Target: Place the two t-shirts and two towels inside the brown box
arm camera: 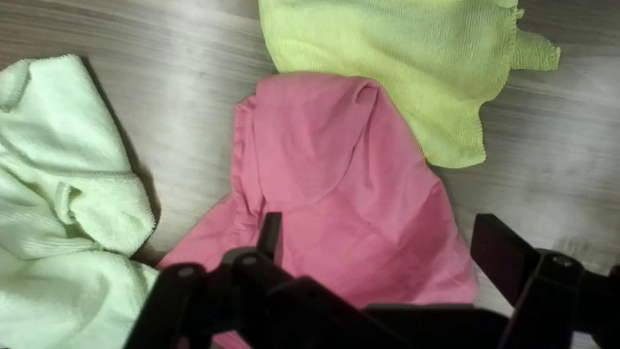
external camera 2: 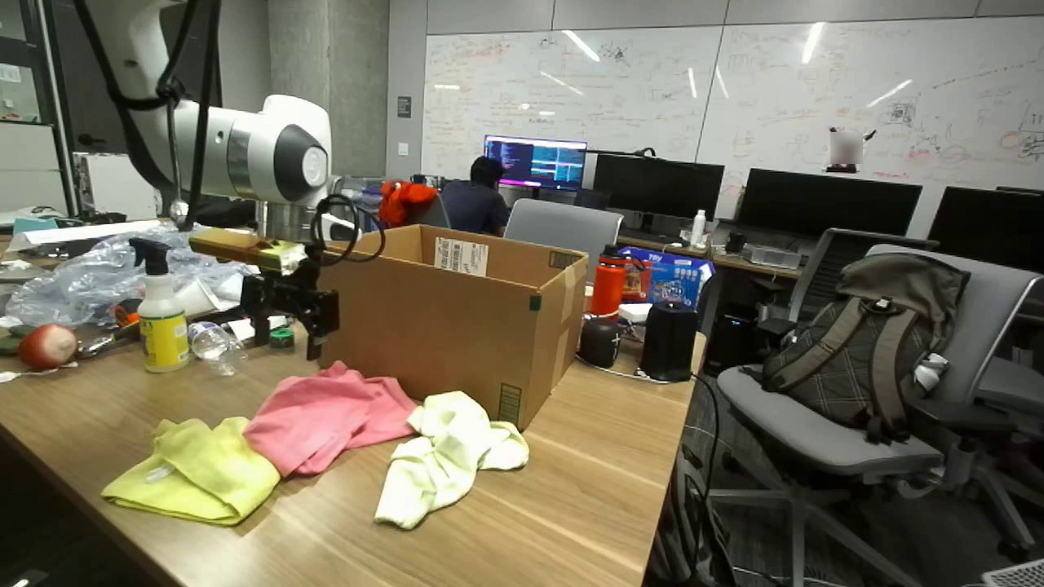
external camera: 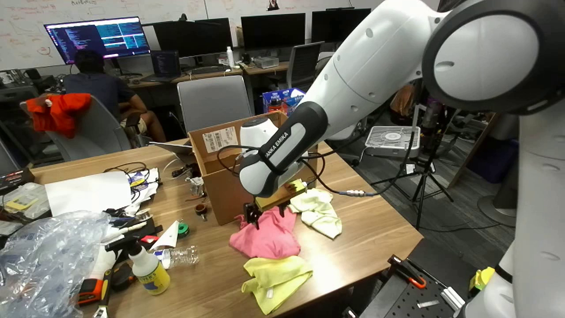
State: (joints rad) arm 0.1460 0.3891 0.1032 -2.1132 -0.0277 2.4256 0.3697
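The pink t-shirt (external camera: 271, 240) lies bunched on the table in front of the brown box (external camera: 223, 196); it also shows in an exterior view (external camera 2: 330, 420) and the wrist view (arm camera: 334, 194). The yellow-green towel (external camera 2: 196, 469) touches its near side, also in the wrist view (arm camera: 387, 63). The cream-white towel (external camera 2: 449, 452) lies beside it, near the box (external camera 2: 440, 326); the wrist view shows it at left (arm camera: 63, 203). The peach t-shirt is hidden or out of view. My gripper (arm camera: 380, 232) is open and empty above the pink t-shirt, pointing down.
A spray bottle (external camera: 150, 274), a clear plastic bottle (external camera: 183, 256) and a crumpled plastic bag (external camera: 53, 260) lie on the table to one side. A black speaker-like object (external camera 2: 671, 342) and an orange bottle (external camera 2: 608, 285) stand behind the box. The box top is open.
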